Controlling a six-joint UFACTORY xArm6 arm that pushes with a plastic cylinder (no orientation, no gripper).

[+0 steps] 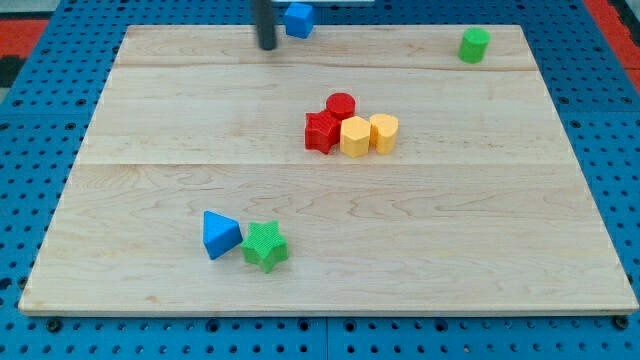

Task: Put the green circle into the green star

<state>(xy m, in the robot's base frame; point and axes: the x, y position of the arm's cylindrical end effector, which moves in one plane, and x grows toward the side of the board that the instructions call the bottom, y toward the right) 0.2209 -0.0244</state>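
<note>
The green circle (pixel 474 45) stands near the board's top right corner. The green star (pixel 265 246) lies at the lower left of the middle, touching a blue triangle (pixel 220 234) on its left. My tip (pixel 268 46) is at the board's top edge, left of centre, just left of a blue block (pixel 299 19). The tip is far to the left of the green circle and far above the green star.
A cluster sits at the board's centre: a red circle (pixel 341 104), a red star (pixel 322 131), a yellow hexagon-like block (pixel 354 137) and a yellow heart (pixel 384 132), all touching. The wooden board (pixel 150 120) rests on a blue pegboard.
</note>
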